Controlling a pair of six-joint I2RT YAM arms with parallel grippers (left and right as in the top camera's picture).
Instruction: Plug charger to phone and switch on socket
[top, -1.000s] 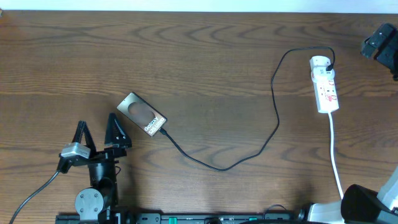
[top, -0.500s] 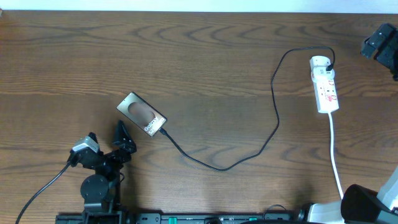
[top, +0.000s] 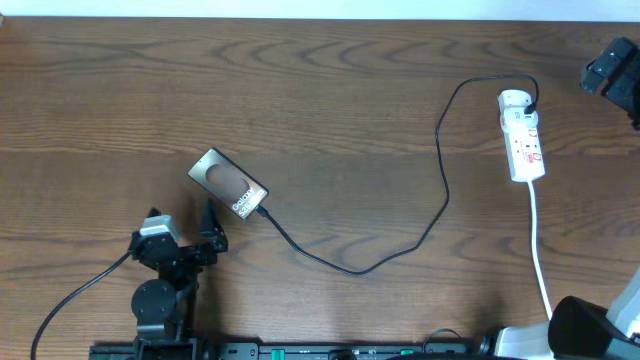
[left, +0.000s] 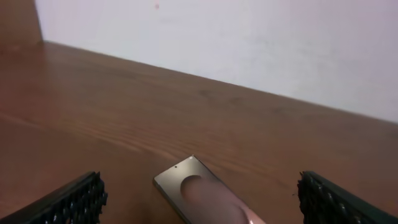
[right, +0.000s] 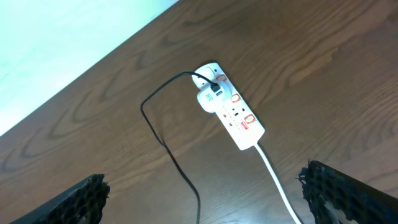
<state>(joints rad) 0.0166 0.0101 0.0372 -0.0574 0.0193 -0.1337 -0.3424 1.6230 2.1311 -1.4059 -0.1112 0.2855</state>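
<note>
Wooden desk (top: 330, 90): charger (top: 446, 190) runs from phone (top: 228, 184) to socket (top: 523, 140), seemingly plugged at both ends; left claw (top: 183, 235) gapes empty beside phone, right claw (right: 202, 186) gapes above socket.

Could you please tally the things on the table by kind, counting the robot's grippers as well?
phone: 1
charger: 1
socket: 1
grippers, both open: 2 (left gripper, right gripper)
Total: 5
</note>
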